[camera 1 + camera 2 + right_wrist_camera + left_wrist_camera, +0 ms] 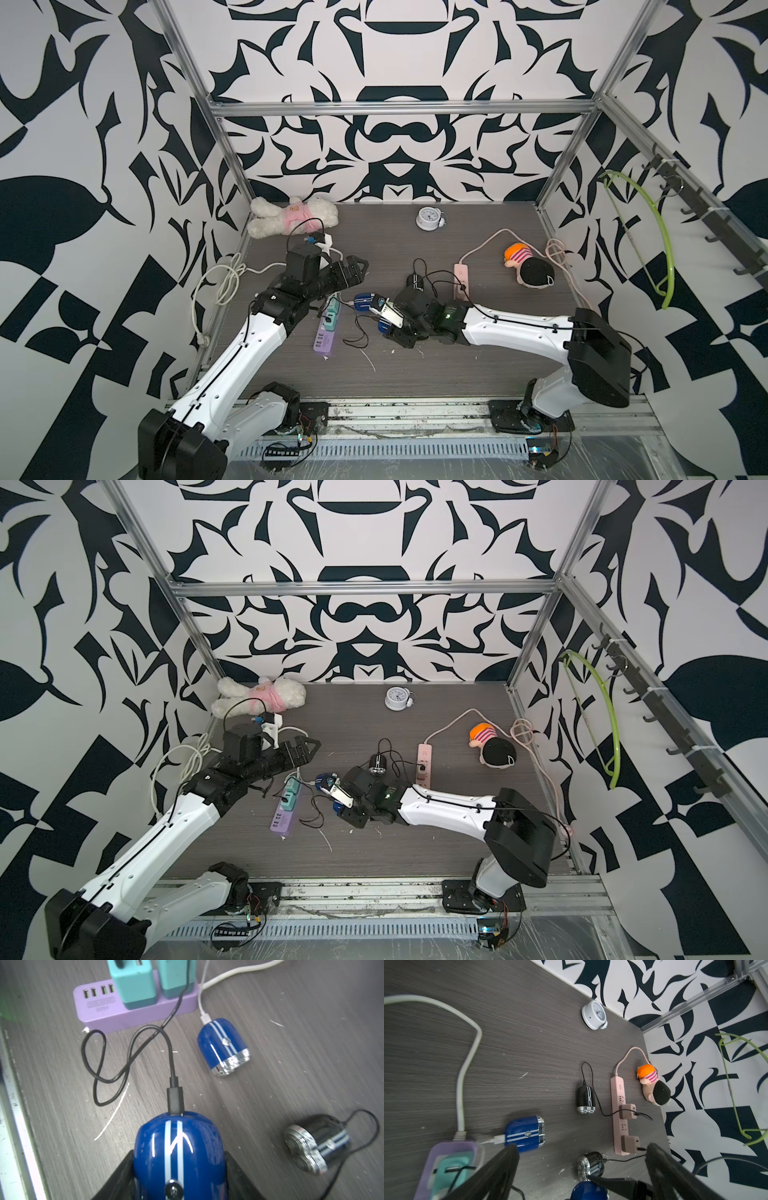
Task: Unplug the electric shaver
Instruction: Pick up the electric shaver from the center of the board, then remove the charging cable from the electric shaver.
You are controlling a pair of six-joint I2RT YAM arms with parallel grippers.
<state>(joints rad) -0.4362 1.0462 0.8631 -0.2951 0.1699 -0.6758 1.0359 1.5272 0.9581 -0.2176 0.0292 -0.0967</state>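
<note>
Surface: dark wood-grain table (457,365) is sitting between walls patterned in black and white
Right arm: right gripper (178,1167) is clamping a blue shaver (178,1147) by its two sides, near the middle of the table, just right of the purple power strip (135,1014)
Cable: black cable (175,1095) is sitting plugged into the held shaver's end, looping over the table and running up past the teal adapters (135,985) on that strip
Left arm: left gripper (360,272) is hovering beyond the strip's far end, jaws standing wide apart, holding nothing
Nearby: second blue shaver (223,1045), with a white cable (202,1007) in it, is lying beside the strip; black shaver (315,1142) is lying close by
</note>
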